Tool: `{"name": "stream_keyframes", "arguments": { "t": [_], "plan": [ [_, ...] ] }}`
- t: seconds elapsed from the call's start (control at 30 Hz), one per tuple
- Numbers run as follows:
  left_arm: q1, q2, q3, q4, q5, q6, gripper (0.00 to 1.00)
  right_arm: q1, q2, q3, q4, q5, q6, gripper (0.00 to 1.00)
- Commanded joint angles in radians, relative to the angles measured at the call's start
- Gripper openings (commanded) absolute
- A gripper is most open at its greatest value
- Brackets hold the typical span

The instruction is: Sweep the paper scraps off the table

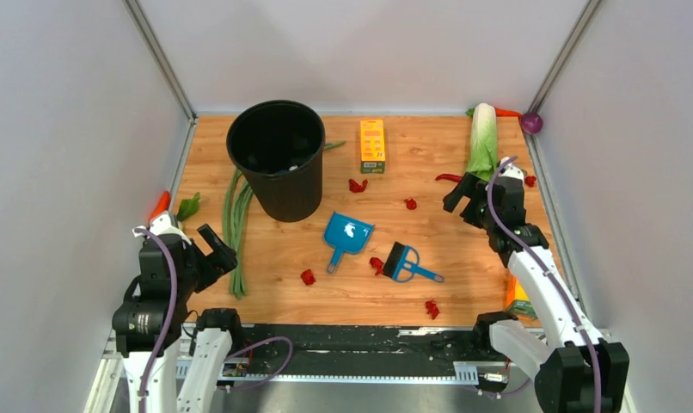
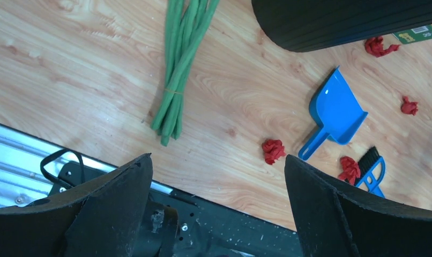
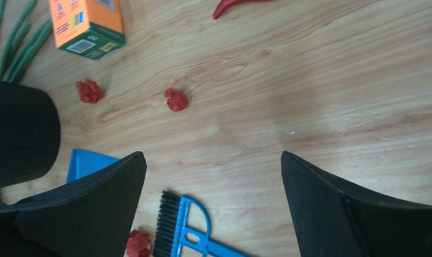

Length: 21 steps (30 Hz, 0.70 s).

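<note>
Several red paper scraps lie on the wooden table (image 1: 463, 258): one near the orange box (image 1: 357, 185), one mid-table (image 1: 410, 204), one against the brush (image 1: 377, 264), one left of the dustpan handle (image 1: 308, 277), one near the front edge (image 1: 432, 308). The blue dustpan (image 1: 349, 235) and blue brush (image 1: 409, 262) lie flat in the middle. My left gripper (image 1: 216, 249) is open and empty over the front-left corner; its view shows a scrap (image 2: 273, 150). My right gripper (image 1: 463, 200) is open and empty at the right, above brush (image 3: 184, 227) and scrap (image 3: 176, 99).
A black bin (image 1: 277, 159) stands at the back left with green beans (image 1: 237, 224) beside it. An orange box (image 1: 372, 144), a red chili (image 1: 449, 178), a leafy vegetable (image 1: 483, 138) and a purple ball (image 1: 531, 123) lie toward the back. A black rail (image 1: 360, 344) runs along the front.
</note>
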Motion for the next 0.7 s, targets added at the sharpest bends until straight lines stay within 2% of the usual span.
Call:
{"name": "stream_keyframes", "arguments": {
  "t": [0.0, 0.07, 0.13, 0.23, 0.27, 0.4, 0.53, 0.6, 0.67],
  "plan": [
    [-0.015, 0.005, 0.021, -0.049, -0.018, -0.044, 1.0, 0.0, -0.089, 0.021, -0.02, -0.12, 0.082, 1.0],
    [-0.015, -0.001, 0.016, -0.056, 0.001, -0.052, 1.0, 0.0, -0.131, 0.001, 0.007, -0.121, 0.147, 1.0],
    [-0.015, -0.024, 0.012, -0.027, 0.079, -0.01, 1.0, 0.0, -0.177, -0.042, 0.024, -0.13, 0.223, 1.0],
    [-0.015, -0.044, 0.019, 0.062, 0.282, 0.104, 1.0, 0.005, -0.22, -0.132, 0.182, -0.4, 0.094, 1.0],
    [-0.017, -0.026, 0.048, 0.061, 0.286, 0.115, 1.0, 0.017, -0.209, -0.126, 0.167, -0.406, 0.076, 1.0],
    [-0.055, 0.013, 0.105, 0.059, 0.216, 0.132, 1.0, 0.128, -0.09, 0.013, -0.047, -0.248, -0.146, 0.98],
    [-0.066, -0.001, 0.085, 0.059, 0.229, 0.142, 0.98, 0.371, 0.079, 0.146, -0.215, 0.108, -0.364, 0.97],
    [-0.068, -0.015, 0.067, 0.058, 0.229, 0.151, 0.97, 0.449, 0.14, 0.177, -0.236, 0.207, -0.401, 0.97],
    [-0.072, -0.03, 0.055, 0.064, 0.219, 0.163, 0.96, 0.471, 0.212, 0.186, -0.247, 0.222, -0.412, 0.96]
  ]
}}
